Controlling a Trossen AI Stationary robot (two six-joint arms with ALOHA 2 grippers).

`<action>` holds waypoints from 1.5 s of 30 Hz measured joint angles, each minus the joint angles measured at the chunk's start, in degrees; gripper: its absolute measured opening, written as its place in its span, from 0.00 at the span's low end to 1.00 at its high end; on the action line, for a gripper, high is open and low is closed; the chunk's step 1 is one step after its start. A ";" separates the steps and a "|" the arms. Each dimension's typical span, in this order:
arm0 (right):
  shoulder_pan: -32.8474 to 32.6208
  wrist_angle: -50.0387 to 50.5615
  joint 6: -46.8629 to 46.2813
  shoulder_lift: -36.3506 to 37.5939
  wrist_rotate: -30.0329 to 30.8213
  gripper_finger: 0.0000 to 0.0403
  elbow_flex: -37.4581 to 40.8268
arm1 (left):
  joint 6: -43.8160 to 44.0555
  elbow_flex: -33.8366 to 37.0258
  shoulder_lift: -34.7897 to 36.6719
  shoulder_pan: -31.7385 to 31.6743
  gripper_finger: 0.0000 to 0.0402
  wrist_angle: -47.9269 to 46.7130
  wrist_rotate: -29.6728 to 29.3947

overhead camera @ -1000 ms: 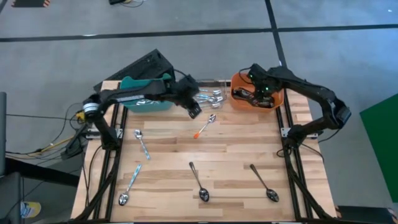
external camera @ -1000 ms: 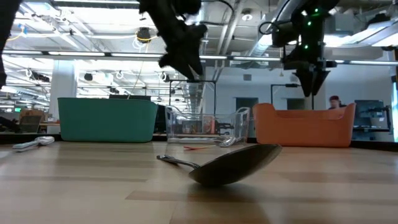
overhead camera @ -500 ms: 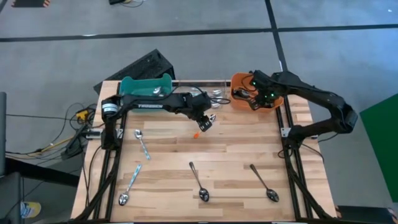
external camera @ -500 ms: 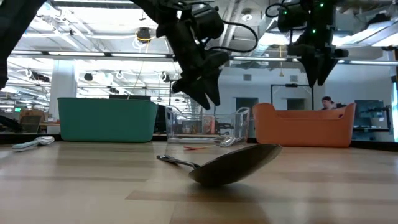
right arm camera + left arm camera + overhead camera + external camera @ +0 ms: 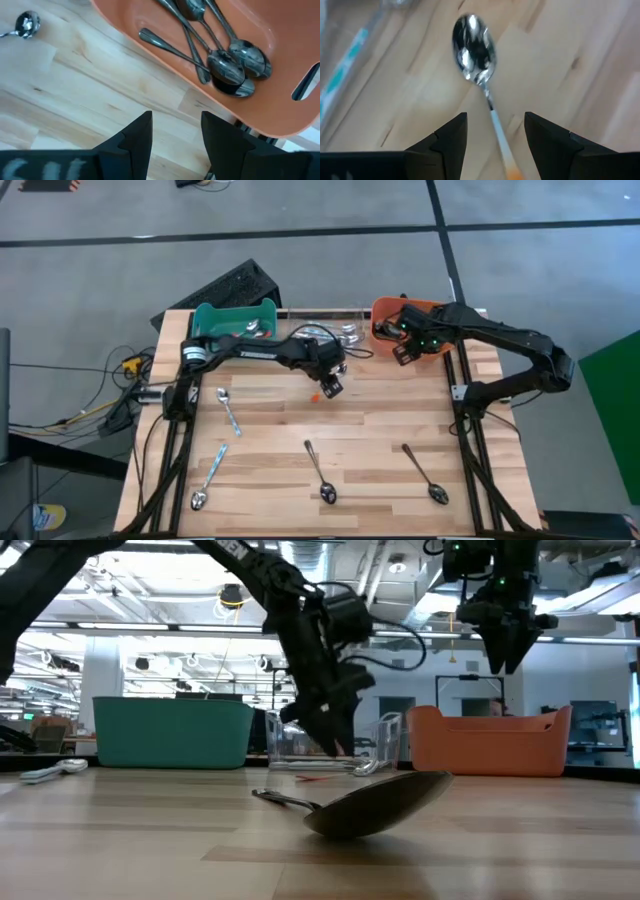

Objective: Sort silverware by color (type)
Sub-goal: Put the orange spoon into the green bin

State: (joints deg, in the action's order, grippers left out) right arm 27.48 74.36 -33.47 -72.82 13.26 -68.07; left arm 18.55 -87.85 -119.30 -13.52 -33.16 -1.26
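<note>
Over the last second the left arm has lowered its open left hand (image 5: 331,383) astride the orange-handled spoon (image 5: 479,60) on the desk (image 5: 370,425), so a pick-up looks imminent. The right hand (image 5: 405,350), open and empty, has drifted off the orange bin (image 5: 240,107) that holds dark spoons (image 5: 227,70).

Orange-handled spoon (image 5: 481,75) is cut off at the bottom edge of the left wrist view; only the start of the orange part is seen. In the high view most of it is hidden under the left gripper (image 5: 328,383). Contents of the clear bin (image 5: 345,332) are partly covered by the left arm and too small to count. Spoons in the teal bin (image 5: 232,320) are too small to tell apart. The orange bin (image 5: 235,107) is cut off in the right wrist view, so some dark spoons (image 5: 220,60) lose their handle ends. The near spoon (image 5: 370,802) is blurred in the low view; its handle colour cannot be told.
</note>
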 joint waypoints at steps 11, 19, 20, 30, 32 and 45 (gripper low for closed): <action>-2.13 -0.03 -0.16 -0.04 0.07 0.47 0.00 | -0.39 0.02 -1.91 0.00 0.46 1.03 -0.55; -3.05 -0.03 -0.71 -0.04 0.06 0.47 0.00 | -0.45 0.01 -3.89 -0.24 0.46 2.00 -0.85; -3.14 -0.04 -0.73 -0.04 0.07 0.47 0.00 | -0.41 -0.05 -4.24 -0.24 0.46 2.84 -0.56; -4.61 -0.05 -0.73 -0.04 -0.28 0.47 0.00 | 0.50 -0.29 -6.68 -0.22 0.44 2.35 -1.53; -4.83 -0.03 -0.72 -0.04 -0.28 0.47 0.00 | 0.48 -0.29 -6.74 -0.24 0.42 2.26 -1.47; -4.95 -0.03 -0.57 -0.04 -0.04 0.47 0.00 | -3.46 -0.18 -6.83 -0.10 0.02 1.77 -0.20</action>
State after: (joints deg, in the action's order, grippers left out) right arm 22.52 74.32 -34.04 -72.86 13.22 -68.07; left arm 15.09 -88.03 -126.13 -13.62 -31.38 -1.45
